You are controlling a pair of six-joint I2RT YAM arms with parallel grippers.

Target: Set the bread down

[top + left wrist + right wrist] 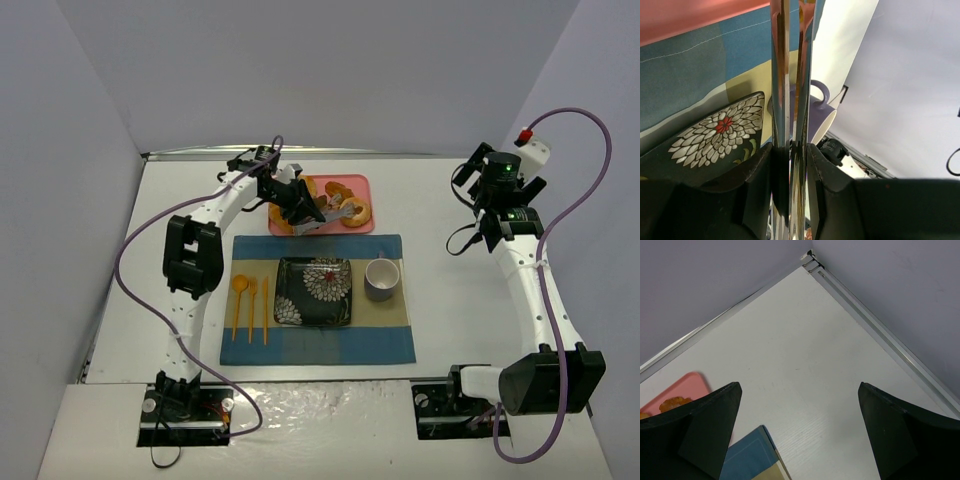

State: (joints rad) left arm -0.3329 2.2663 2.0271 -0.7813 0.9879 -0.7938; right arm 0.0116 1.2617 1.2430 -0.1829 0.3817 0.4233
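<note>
Top external puts the bread (354,212) on the pink tray (340,182) just ahead of the left fingers (752,195), which pinch metal tongs (781,100), so it's probably pickup time, clamp it, then swing back to the plate (314,292), right fingers (705,425) spread, idle.

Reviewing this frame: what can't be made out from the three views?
- Top view: the left gripper and its tongs cover the pink tray's middle; whether the tongs touch the ring bun is unclear.
- Left wrist view: the tongs' tips are cut off by the top edge.
- Right wrist view: the right gripper's finger hides most of the tray.
</note>
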